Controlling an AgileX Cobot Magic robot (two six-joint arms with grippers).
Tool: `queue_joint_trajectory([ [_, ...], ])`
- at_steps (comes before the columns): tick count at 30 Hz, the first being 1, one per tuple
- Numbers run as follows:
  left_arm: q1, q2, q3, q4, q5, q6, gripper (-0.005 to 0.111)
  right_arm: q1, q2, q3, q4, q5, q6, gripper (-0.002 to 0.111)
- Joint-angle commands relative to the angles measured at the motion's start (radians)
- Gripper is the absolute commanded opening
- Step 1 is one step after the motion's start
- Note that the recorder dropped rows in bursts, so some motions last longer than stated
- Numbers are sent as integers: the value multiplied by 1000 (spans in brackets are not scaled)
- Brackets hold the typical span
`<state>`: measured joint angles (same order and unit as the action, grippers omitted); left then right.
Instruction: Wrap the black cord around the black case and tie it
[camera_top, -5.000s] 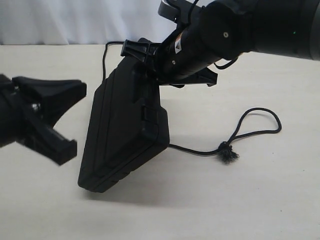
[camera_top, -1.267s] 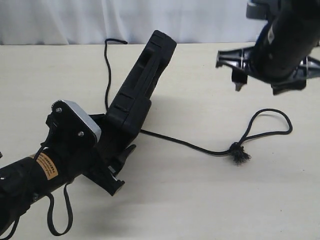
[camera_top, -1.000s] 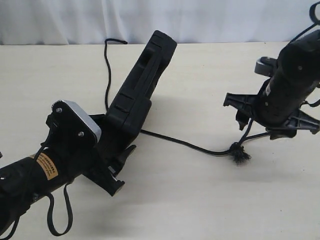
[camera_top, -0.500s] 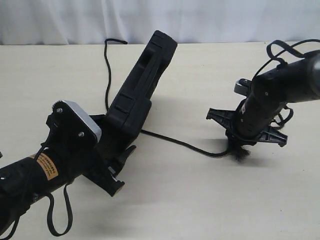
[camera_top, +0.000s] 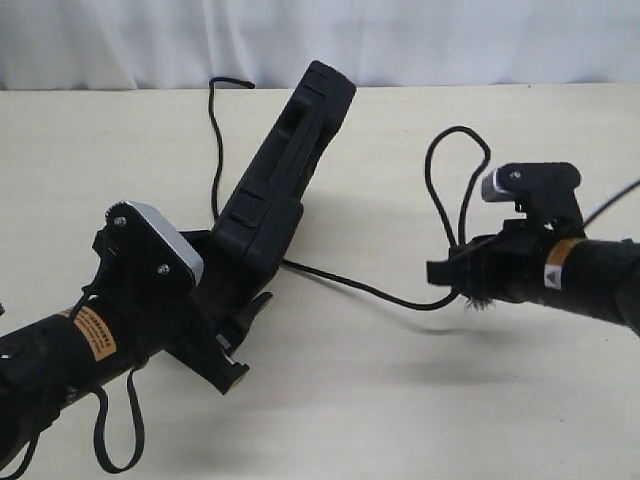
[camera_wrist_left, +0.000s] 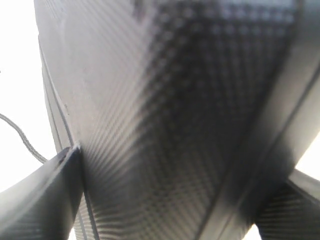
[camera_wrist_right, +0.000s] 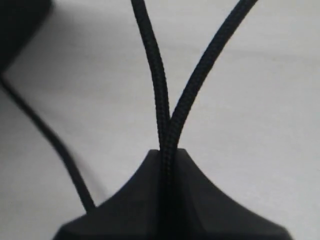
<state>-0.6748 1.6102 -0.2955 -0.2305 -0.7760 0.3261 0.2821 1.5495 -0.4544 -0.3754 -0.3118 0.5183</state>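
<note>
Tilts case (camera_top: 285, 170) in clamped left claw (camera_top: 225, 275), seemingly to pass cord (camera_top: 360, 288) beneath; pinches cord loop in right claw (camera_top: 450, 272), right of case.

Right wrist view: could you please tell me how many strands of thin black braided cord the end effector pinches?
2: one straight strand, one slanting strand, meeting in the right end effector.
</note>
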Motion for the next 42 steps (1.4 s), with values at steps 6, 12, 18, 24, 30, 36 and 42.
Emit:
queue_joint_trajectory([
  [6,0,9,1,12,91,-43,0,-1,-102,180,-461,-335,-6,4],
  [12,0,9,1,170,114,20,0,-1,-102,180,-565,-342,-6,4],
  [18,0,9,1,236,114,20,0,-1,-102,180,-554,-226,58,4],
  [24,0,9,1,191,114,20,0,-1,-102,180,-678,-192,188,4],
  [30,0,9,1,192,116,54,0,-1,-102,180,-692,-244,185,4],
  [36,0,9,1,195,139,146,0,-1,-102,176,-673,-341,105,4],
  [42,0,9,1,200,169,151,0,-1,-102,176,-418,-426,-11,4],
])
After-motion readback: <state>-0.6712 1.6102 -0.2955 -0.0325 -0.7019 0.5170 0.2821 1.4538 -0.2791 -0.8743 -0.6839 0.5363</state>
